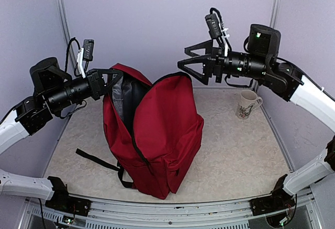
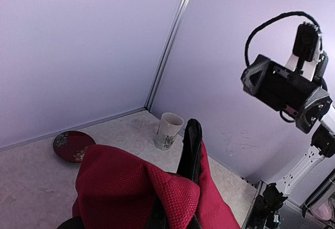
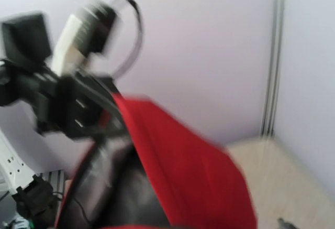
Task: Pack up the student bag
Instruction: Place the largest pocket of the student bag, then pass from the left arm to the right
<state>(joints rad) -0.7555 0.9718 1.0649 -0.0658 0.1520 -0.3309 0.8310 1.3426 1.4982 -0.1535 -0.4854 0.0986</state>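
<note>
The student bag (image 1: 157,134), a large dark red backpack, stands upright mid-table with its top unzipped and grey lining (image 1: 121,95) showing. My left gripper (image 1: 111,77) is shut on the bag's rear top edge. In the left wrist view, bunched red fabric (image 2: 172,192) covers the fingers, and the black zip edge (image 2: 191,145) rises just beyond. My right gripper (image 1: 182,55) hangs open above and to the right of the bag's front top edge, apart from it and holding nothing. The right wrist view is blurred; it shows the red bag (image 3: 183,166) below, and the tip of one of its own fingers shows at the bottom edge.
A white patterned mug (image 1: 247,105) stands at the back right near the wall. A dark red plate (image 2: 72,145) lies on the table behind the bag by the back wall. A black strap (image 1: 97,160) trails left from the bag's base.
</note>
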